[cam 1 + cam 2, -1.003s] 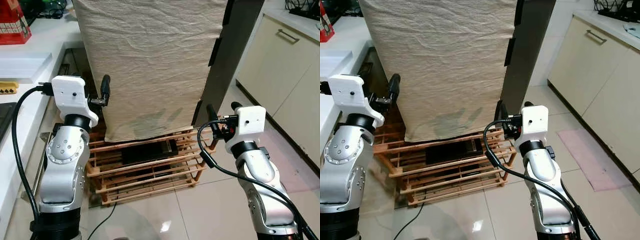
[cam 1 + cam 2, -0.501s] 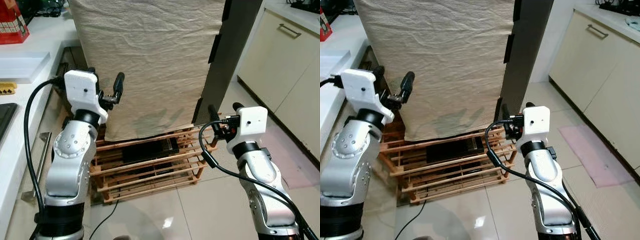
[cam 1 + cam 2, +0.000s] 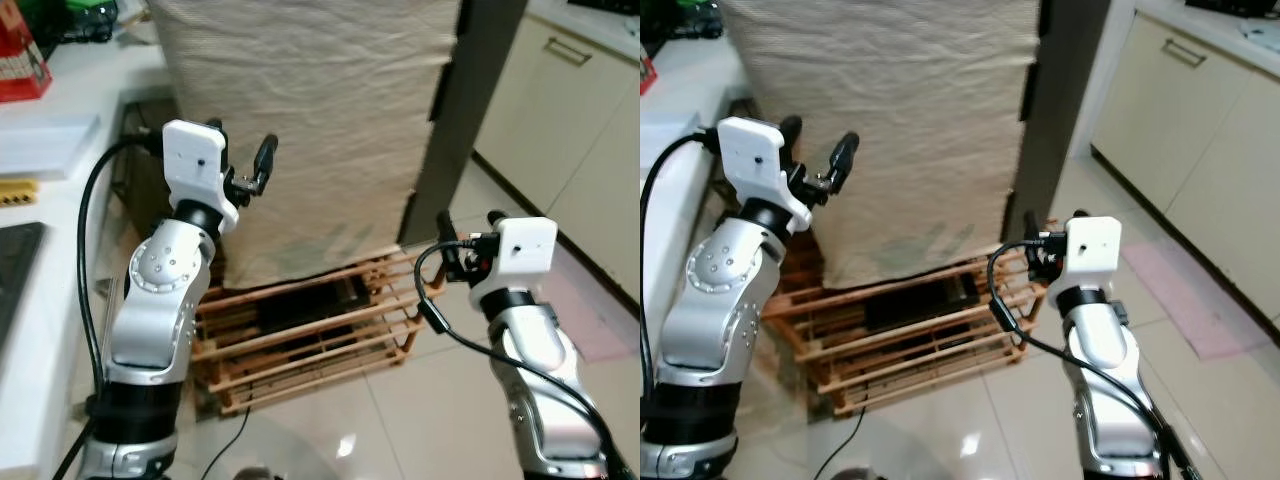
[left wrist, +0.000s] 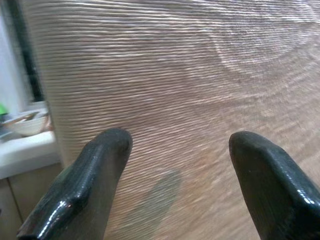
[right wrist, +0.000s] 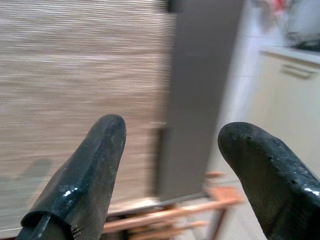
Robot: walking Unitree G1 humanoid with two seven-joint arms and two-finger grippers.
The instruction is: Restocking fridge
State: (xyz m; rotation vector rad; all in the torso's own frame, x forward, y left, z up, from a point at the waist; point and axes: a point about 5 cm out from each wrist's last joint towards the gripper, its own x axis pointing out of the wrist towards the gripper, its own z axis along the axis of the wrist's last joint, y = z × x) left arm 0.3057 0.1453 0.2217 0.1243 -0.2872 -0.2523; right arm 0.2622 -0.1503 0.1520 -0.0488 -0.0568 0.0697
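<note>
The fridge [image 3: 320, 120] is draped in a wrinkled beige cloth, with its dark side panel [image 3: 470, 110] showing at the right. It stands on a low wooden slatted rack [image 3: 320, 330]. My left gripper [image 3: 820, 148] is raised at the cloth's left part, open and empty, just short of the fabric [image 4: 200, 75]. My right gripper [image 3: 468, 225] is held lower, open and empty, pointing at the fridge's lower right corner where the cloth meets the dark panel [image 5: 200, 75].
A white counter [image 3: 60, 150] runs along my left, with a red box [image 3: 20, 60] and a yellow item [image 3: 15, 190] on it. Cream cabinets [image 3: 570, 120] line the right, with a pink mat [image 3: 600, 320] below them. A black cable [image 3: 235, 430] trails over the tiled floor.
My left gripper has risen and moved right, closer to the cloth. The right gripper has barely moved. The camera has shifted a little.
</note>
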